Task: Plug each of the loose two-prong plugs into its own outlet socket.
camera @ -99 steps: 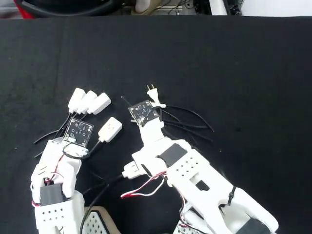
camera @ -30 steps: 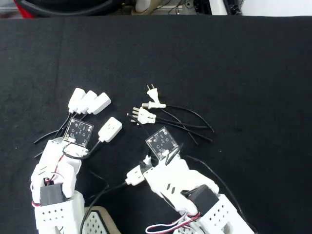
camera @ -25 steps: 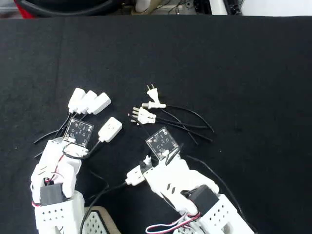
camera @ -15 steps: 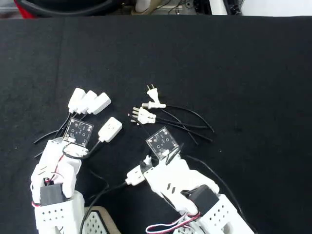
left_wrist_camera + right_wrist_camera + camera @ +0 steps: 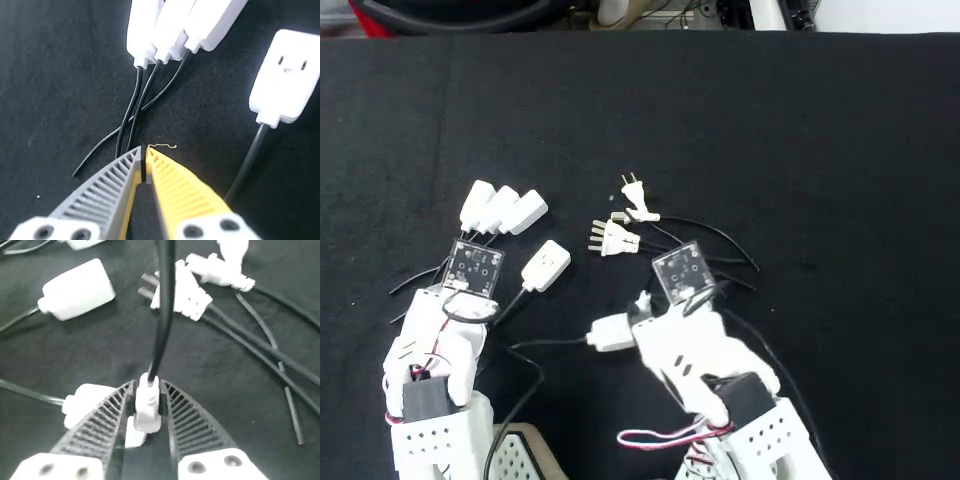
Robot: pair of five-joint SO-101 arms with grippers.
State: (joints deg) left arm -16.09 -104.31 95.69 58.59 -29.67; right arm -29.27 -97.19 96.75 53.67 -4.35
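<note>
Two loose white two-prong plugs (image 5: pixel 613 238) (image 5: pixel 638 207) lie mid-table with their black cords trailing right; in the right wrist view they are the wider plug (image 5: pixel 182 290) and the slimmer one (image 5: pixel 220 267). My right gripper (image 5: pixel 148 386) is shut on a small white plug (image 5: pixel 148 410) whose black cord runs up ahead of it; from above it (image 5: pixel 680 275) sits just on the near side of the loose plugs. A row of three white sockets (image 5: pixel 502 208) and a single socket (image 5: pixel 545 265) lie left. My left gripper (image 5: pixel 144 150) is shut on nothing, above the thin black cords (image 5: pixel 131 107) below the three sockets (image 5: pixel 172 22).
Another white socket block (image 5: pixel 612 332) with a black cord lies against the right arm's near-left side. Thin black cords (image 5: pixel 720 250) spread to the right of the plugs. The single socket (image 5: pixel 285 75) lies beside the left gripper. The black cloth is bare toward the far edge.
My right gripper has swung right and slightly farther out, carrying its plug; the socket block beside it shifted too. The left gripper stayed where it was.
</note>
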